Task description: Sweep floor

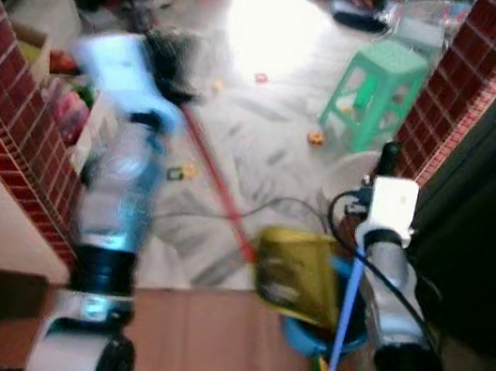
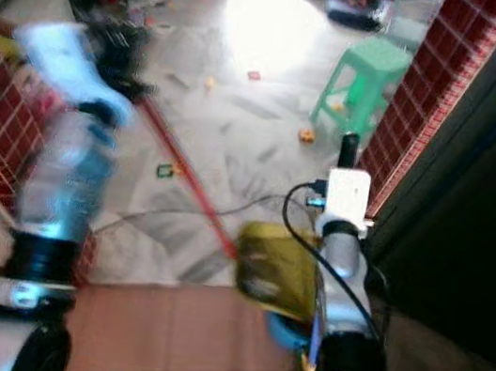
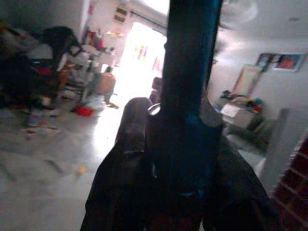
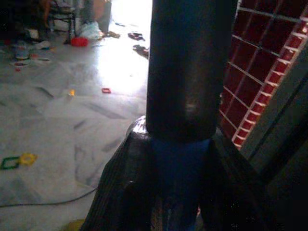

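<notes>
My left arm is blurred with motion. Its gripper (image 1: 171, 66) is raised over the pale floor at the left and is shut on a dustpan's red handle (image 1: 215, 185). That handle slants down to the yellow dustpan (image 1: 295, 272). In the left wrist view the handle (image 3: 190, 57) is a dark shaft between the fingers (image 3: 127, 159). My right gripper (image 1: 388, 159) is shut on a broom's long blue handle (image 1: 346, 302). This handle (image 4: 187, 72) fills the gap between the right fingers (image 4: 120, 183). The broom's green bristles show below the right gripper.
Red brick walls stand at the left (image 1: 11, 122) and right (image 1: 455, 87) of the doorway. A green stool (image 1: 384, 83) stands ahead on the right. A blue basin (image 1: 313, 337) lies under the dustpan. Small toys (image 1: 316, 138) and a cable (image 1: 225, 210) are on the marble floor.
</notes>
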You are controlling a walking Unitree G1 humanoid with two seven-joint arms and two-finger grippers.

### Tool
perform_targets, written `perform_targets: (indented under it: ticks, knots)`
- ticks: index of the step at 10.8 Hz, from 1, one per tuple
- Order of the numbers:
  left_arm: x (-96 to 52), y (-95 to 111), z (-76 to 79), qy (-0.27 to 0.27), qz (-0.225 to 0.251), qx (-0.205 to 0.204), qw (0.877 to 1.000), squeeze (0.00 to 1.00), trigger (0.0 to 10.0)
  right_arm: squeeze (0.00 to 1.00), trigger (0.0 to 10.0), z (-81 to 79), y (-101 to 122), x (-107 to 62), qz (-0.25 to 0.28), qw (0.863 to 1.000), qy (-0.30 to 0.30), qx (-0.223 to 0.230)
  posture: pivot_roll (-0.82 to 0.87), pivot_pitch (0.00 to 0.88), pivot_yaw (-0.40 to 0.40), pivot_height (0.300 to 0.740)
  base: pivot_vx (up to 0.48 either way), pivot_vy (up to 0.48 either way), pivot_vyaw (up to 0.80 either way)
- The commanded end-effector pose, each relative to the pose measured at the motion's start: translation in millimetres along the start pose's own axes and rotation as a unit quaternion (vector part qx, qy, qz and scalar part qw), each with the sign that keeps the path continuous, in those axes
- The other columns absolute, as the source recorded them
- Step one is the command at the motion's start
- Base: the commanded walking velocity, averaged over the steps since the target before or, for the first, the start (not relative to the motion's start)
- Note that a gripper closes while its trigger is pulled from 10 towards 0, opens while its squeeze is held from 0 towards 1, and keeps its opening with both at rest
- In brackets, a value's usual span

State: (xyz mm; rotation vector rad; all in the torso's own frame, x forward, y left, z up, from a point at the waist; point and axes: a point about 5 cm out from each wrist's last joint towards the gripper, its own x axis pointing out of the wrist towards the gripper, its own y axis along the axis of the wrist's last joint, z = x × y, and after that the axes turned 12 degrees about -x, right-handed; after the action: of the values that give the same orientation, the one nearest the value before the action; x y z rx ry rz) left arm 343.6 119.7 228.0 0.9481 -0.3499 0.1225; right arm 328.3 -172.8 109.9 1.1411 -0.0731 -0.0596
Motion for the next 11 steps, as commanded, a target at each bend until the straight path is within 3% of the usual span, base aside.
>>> perform_targets:
  ticks: [1, 3, 6, 9, 11]
  knots:
    - [1.7, 14, 6.0, -0.015, 0.039, 0.002, 0.999, 0.0, 10.0, 0.0, 10.0, -2.9, 7, 2.3, 0.015, 1.0, 0.005, -0.01, -0.02, 0.0, 0.011, 0.74, 0.0, 0.0, 0.0]
    - [0.6, 1, 19.6, -0.041, 0.027, 0.017, 0.999, 0.0, 10.0, 0.0, 10.0, 2.9, 5, 2.7, 0.011, 1.0, -0.007, -0.009, -0.03, 0.0, 0.02, 0.74, 0.0, 0.0, 0.0]
    - [3.6, -8, 31.3, -0.067, 0.016, 0.023, 0.997, 0.0, 10.0, 0.0, 10.0, 4.7, 1, -1.8, 0.005, 1.0, -0.012, -0.009, -0.04, 0.0, 0.034, 0.74, 0.0, 0.0, -0.8]
    - [11.7, -13, 48.7, -0.082, 0.04, 0.06, 0.994, 0.0, 10.0, 0.0, 10.0, 6.4, 1, -2.3, 0.008, 1.0, -0.011, -0.012, -0.05, 0.0, 0.032, 0.74, 0.0, 0.0, 0.0]
    - [27.7, -1, 53.5, -0.064, 0.08, 0.083, 0.991, 0.0, 10.0, 0.0, 10.0, 9.1, 0, -5.4, 0.006, 1.0, -0.014, -0.014, -0.07, 0.0, 0.038, 0.74, 0.0, 0.0, 0.0]
